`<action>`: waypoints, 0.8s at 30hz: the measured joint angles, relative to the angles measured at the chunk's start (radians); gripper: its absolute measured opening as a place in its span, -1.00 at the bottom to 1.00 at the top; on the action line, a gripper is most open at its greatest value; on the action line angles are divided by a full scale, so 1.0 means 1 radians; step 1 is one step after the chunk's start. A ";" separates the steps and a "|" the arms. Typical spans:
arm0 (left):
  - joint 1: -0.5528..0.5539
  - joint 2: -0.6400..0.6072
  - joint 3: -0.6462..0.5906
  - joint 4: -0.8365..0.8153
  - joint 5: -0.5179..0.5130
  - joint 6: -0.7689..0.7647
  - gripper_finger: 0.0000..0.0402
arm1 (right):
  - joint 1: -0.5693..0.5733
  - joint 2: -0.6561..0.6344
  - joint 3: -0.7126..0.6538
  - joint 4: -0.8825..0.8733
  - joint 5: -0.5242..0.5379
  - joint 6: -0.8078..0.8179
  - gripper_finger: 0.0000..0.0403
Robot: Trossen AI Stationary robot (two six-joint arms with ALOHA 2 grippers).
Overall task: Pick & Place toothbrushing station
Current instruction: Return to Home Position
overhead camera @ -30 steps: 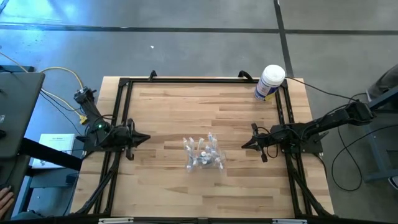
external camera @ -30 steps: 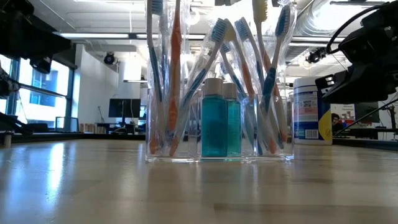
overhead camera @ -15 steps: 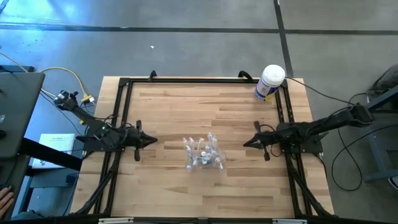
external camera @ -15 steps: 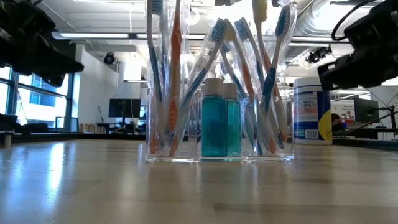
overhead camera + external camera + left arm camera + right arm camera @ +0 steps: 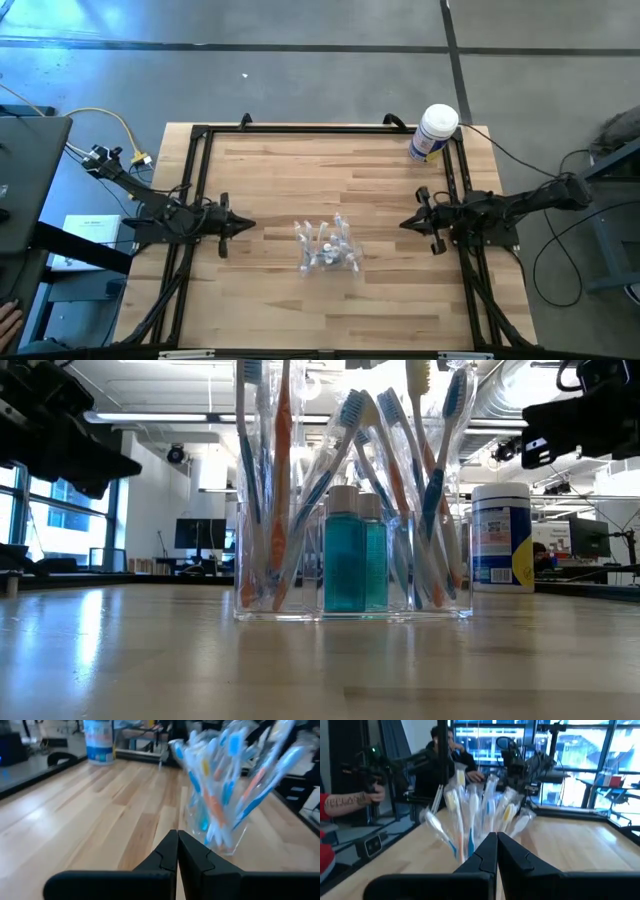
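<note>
A small clear plastic toothbrushing station [image 5: 327, 250] is standing upright near the middle of a pale wood-plank tabletop [image 5: 300, 170]. It is holding wrapped blue and orange toothbrushes [image 5: 281, 470] and two teal bottles with white caps [image 5: 345, 555].

The left gripper [image 5: 248, 227] is hovering at the table's left side and pointing towards the holder. Its two dark fingers [image 5: 167, 852] are pressing together on nothing. The right gripper [image 5: 404, 222] is facing it from the right side, with its fingers likewise closed and empty. Both are sitting well apart from the holder.

A white cylindrical tub with a blue label [image 5: 434, 133] is standing at the far right corner, beside the black metal frame [image 5: 320, 129] that is bordering the table.

Grey concrete floor [image 5: 300, 70] is surrounding the table. Beyond it, large windows [image 5: 570, 750] are lighting the room, and a seated person [image 5: 445, 755] is showing in the right wrist view.
</note>
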 joint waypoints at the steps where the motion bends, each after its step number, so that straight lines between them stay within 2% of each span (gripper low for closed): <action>1: -0.004 -0.009 0.000 0.004 0.002 0.014 -0.99 | 0.000 -0.010 0.000 0.000 0.000 0.000 -0.99; 12: -0.031 -0.050 0.000 0.004 0.193 0.026 -0.99 | 0.000 -0.073 0.000 -0.001 0.000 0.000 -0.99; 24: -0.031 -0.050 0.000 0.003 0.199 0.023 -0.99 | 0.000 -0.098 0.000 -0.001 0.000 0.000 -0.99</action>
